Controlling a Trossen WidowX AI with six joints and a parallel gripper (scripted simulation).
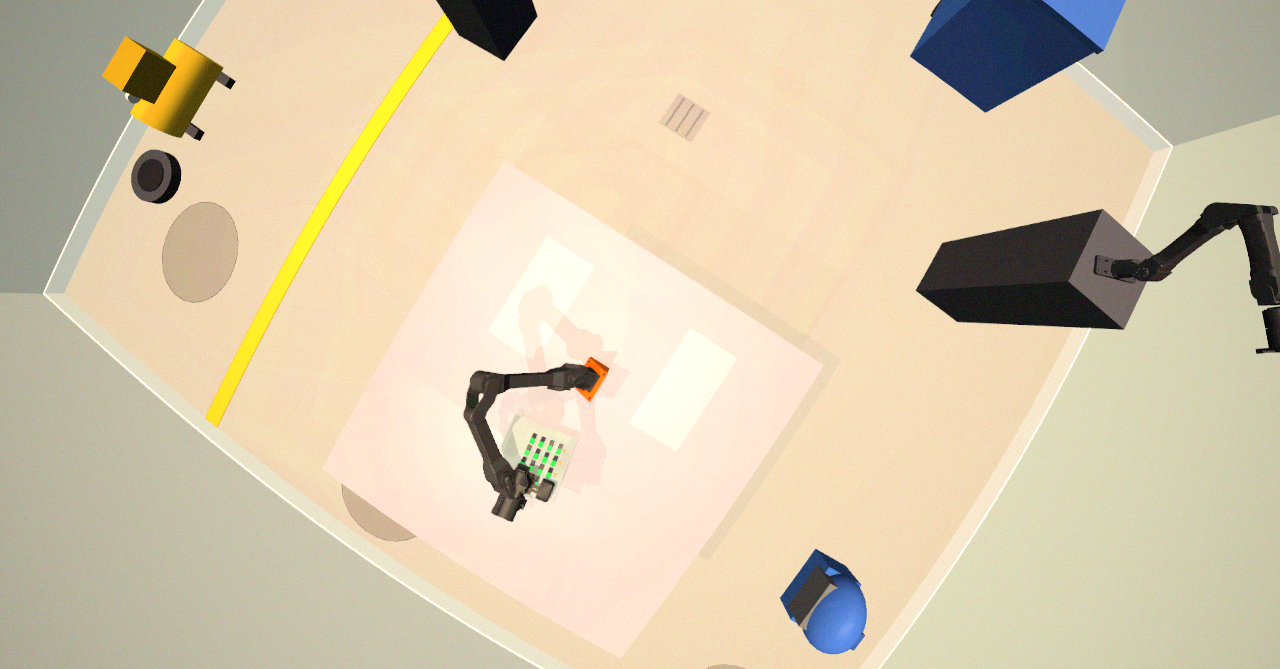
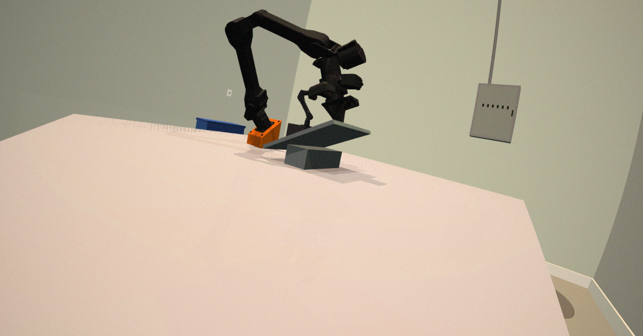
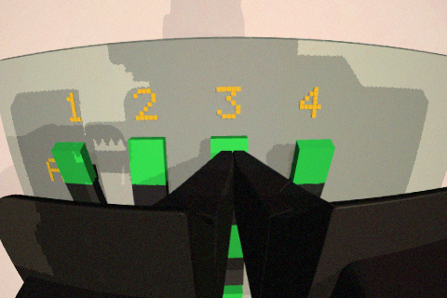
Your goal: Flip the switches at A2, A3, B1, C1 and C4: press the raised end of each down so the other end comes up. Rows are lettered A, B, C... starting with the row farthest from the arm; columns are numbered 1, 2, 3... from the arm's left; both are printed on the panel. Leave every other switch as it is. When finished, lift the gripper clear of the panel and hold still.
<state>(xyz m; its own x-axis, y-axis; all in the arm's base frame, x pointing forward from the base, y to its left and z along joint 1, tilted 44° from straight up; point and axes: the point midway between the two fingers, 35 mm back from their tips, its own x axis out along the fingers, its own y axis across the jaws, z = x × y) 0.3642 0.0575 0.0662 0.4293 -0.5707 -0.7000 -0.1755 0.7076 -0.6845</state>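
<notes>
The grey switch panel (image 1: pixel 569 437) (image 2: pixel 314 137) (image 3: pixel 377 126) is tilted on its block. My gripper (image 3: pixel 232 162) is shut and empty. Its fingertips are over the green far end of switch A3 (image 3: pixel 228 143) in the wrist view and look in contact with it. The panel's edge hides them in the exterior view. Switch A2 (image 3: pixel 147 162) and the visible part of A3 show a brighter green face than switch A1 (image 3: pixel 76 165). Their exact tilts are hard to tell. My fingers hide most of rows B to D; green parts show through the gap.
The orange arm base (image 1: pixel 597 368) (image 2: pixel 264 136) stands beside the panel on the pale table (image 1: pixel 572 540) (image 2: pixel 224 244). The grey support block (image 2: pixel 312 156) is under the panel. A second arm (image 1: pixel 1190 240) stands on a dark pedestal (image 1: pixel 1011 271) away from the table.
</notes>
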